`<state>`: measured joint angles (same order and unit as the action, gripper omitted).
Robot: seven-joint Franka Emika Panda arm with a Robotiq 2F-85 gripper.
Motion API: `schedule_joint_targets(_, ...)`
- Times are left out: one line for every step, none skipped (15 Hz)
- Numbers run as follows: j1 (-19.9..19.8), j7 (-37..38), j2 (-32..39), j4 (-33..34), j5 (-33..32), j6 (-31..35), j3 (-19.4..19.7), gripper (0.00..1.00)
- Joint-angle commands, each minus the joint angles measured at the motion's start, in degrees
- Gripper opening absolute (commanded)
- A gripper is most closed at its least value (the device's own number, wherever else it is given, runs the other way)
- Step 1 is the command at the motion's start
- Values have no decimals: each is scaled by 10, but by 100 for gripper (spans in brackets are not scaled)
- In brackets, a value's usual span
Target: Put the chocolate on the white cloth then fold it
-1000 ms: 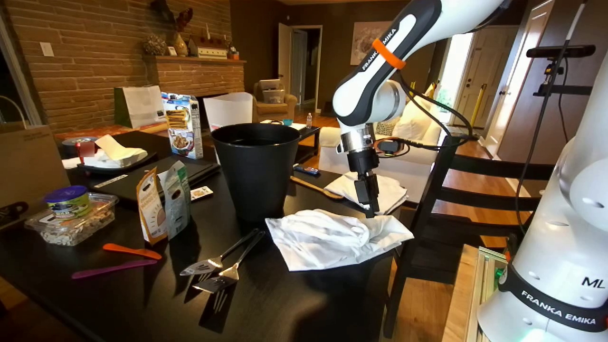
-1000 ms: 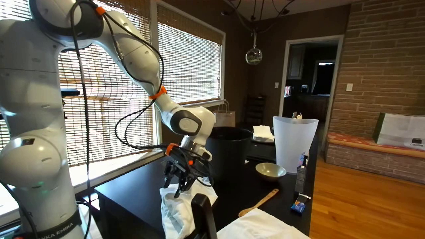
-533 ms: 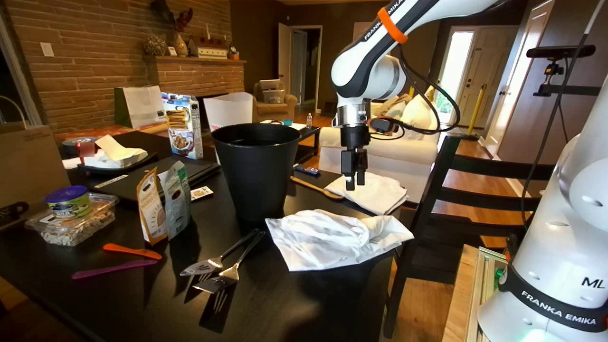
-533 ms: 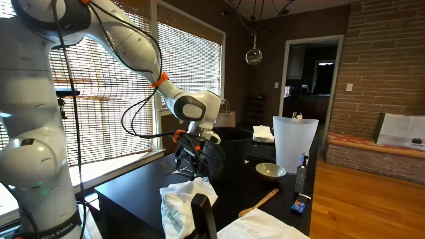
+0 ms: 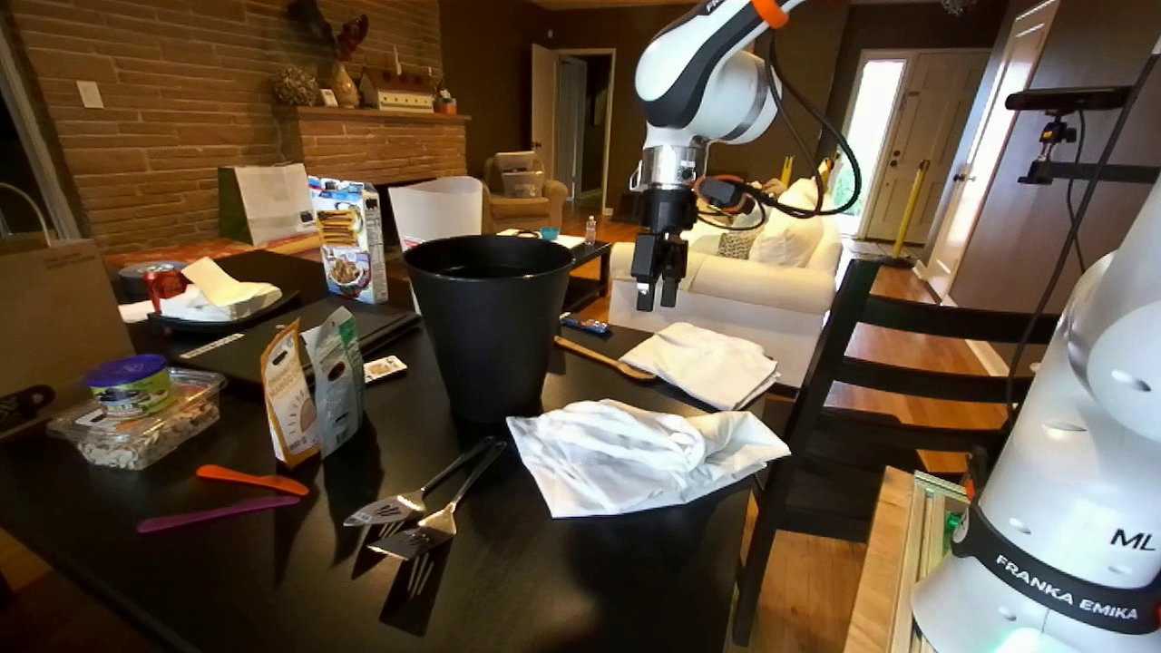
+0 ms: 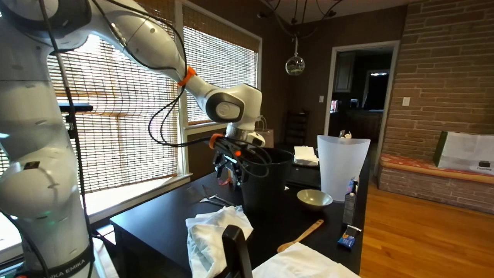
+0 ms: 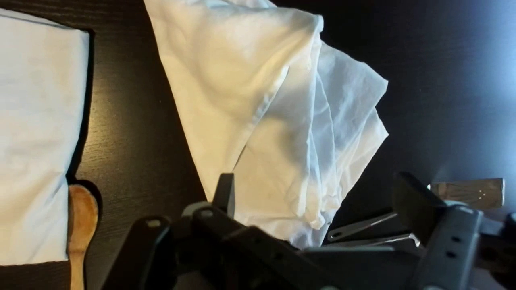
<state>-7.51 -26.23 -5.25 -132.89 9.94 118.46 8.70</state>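
Far left of the wrist view, got some folded white fabric (image 7: 36, 141) on the black table (image 7: 133, 121) with a wooden spoon (image 7: 82, 213) right up against its edge. Next over, got the white cloth (image 7: 242, 100), all wrinkled and layered over itself. Then the gripper (image 7: 318, 191), up above the table with jaws wide apart, and past that some metal utensils (image 7: 469, 193) with handles just beside the cloth
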Motion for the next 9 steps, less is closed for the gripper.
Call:
schedule_joint_targets(0,-16,-8,24,30,-28,11,100)
schedule_joint_targets(2,-1,-2,12,8,-7,6,100)
schedule_joint_targets(2,-2,-2,18,12,-12,8,100)
schedule_joint_targets(1,-3,-2,21,13,-15,9,100)
schedule_joint_targets(1,-3,-2,22,13,-16,9,100)
schedule_joint_targets(1,-3,-2,22,14,-17,9,100)
schedule_joint_targets(1,-3,-2,22,14,-17,9,100)
schedule_joint_targets(1,-3,-2,22,14,-17,9,100)
schedule_joint_targets(1,-3,-2,22,14,-17,9,100)
